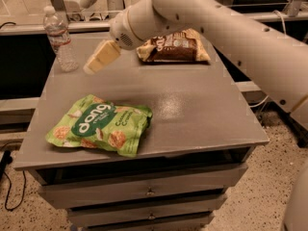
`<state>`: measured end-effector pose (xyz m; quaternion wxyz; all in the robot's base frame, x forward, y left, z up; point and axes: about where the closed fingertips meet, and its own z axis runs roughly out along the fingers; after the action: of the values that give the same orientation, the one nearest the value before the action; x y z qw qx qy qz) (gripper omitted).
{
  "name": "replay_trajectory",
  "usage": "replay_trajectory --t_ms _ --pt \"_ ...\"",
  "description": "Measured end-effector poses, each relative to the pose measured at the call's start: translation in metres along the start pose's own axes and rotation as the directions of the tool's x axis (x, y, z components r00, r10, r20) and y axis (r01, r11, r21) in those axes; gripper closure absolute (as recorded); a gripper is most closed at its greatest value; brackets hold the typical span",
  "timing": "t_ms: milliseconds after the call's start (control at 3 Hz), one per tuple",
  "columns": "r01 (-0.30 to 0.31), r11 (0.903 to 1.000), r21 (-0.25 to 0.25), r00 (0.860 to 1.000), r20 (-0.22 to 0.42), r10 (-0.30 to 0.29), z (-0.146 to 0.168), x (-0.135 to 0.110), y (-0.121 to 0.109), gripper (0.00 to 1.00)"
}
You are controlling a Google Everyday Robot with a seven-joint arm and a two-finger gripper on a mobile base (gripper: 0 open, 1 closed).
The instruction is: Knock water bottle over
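Observation:
The water bottle [59, 38] stands upright at the far left corner of the grey table [192, 105]. It is clear and ribbed, with a white cap and a red, white and blue label band. My gripper [92, 67] hangs above the table just right of the bottle, a short gap away, at about its lower half. Its yellowish fingers point down and left toward the bottle. The white arm reaches in from the upper right.
A green snack bag [100, 125] lies flat at the front left of the table. A brown snack bag [174, 47] lies at the back, behind the arm. Drawers [144, 191] sit under the tabletop. A black cable [6, 177] lies on the floor at left.

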<state>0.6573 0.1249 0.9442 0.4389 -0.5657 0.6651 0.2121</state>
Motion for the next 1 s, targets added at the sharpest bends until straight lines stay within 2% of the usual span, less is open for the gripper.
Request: replay_trajectory --t_ms 333,667,1000 --pt "-0.052 0.9986 0.008 0.994 0.093 0.051 0.050 -0.007 -0.018 0.00" --pt "-0.095 0.9955 0.008 0.982 0.165 0.092 0.088 -0.008 -0.032 0.00" --pt "-0.136 0.9906 0.018 0.960 0.249 0.127 0.120 -0.011 -0.049 0.00"
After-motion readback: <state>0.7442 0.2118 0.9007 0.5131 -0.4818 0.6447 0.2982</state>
